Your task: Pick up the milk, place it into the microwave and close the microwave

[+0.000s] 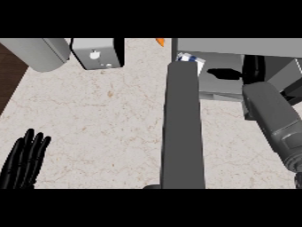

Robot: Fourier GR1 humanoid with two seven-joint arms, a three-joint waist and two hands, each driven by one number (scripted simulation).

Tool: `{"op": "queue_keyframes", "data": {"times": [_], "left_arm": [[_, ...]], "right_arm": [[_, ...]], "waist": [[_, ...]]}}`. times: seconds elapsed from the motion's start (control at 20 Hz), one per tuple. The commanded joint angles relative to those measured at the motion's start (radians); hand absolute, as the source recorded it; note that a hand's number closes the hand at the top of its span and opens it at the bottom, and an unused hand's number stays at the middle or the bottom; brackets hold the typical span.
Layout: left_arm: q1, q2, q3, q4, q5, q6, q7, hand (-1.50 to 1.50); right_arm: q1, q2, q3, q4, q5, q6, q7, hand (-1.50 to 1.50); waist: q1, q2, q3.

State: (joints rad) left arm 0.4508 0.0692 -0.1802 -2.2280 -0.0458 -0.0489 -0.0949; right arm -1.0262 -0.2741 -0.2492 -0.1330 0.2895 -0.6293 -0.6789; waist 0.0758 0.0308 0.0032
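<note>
head view: grey open door runs up the counter (pixel 101 111) to the milk (pixel 191 58) at the far-edge microwave (pixel 245 66); right hand in its opening, grip cannot be told. left hand (pixel 24 160) rests at near-left edge, fingers straight and spread.

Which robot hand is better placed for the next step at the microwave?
Right. The right robot hand is at the microwave, near the milk; the left robot hand rests open at the view's lower left, far from both.
</note>
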Motion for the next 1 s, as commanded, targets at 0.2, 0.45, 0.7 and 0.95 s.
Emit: {"op": "queue_keyframes", "data": {"times": [0.2, 0.45, 0.7, 0.95], "left_arm": [[0.059, 0.012, 0.001, -0.044, -0.005, -0.006, 0.003, -1.50], [0.031, -0.013, -0.020, -0.060, -0.017, 0.018, 0.046, -1.50], [0.031, -0.018, -0.033, -0.029, -0.024, 0.013, -0.004, -1.50], [0.039, -0.003, -0.028, -0.028, 0.004, -0.010, 0.004, -1.50]], "right_arm": [[0.021, -0.038, -0.055, -0.013, -0.061, 0.206, -0.064, -1.50], [0.079, -0.046, -0.090, -0.019, -0.102, 0.299, -0.113, -1.50], [0.139, -0.043, -0.101, -0.018, -0.117, 0.350, -0.152, -1.50], [0.215, 0.020, -0.091, -0.024, -0.129, 0.483, -0.206, -1.50]], "waist": [[-0.011, -0.009, 0.000], [-0.031, -0.014, -0.001], [-0.041, -0.016, -0.001], [-0.054, -0.023, -0.002]]}}
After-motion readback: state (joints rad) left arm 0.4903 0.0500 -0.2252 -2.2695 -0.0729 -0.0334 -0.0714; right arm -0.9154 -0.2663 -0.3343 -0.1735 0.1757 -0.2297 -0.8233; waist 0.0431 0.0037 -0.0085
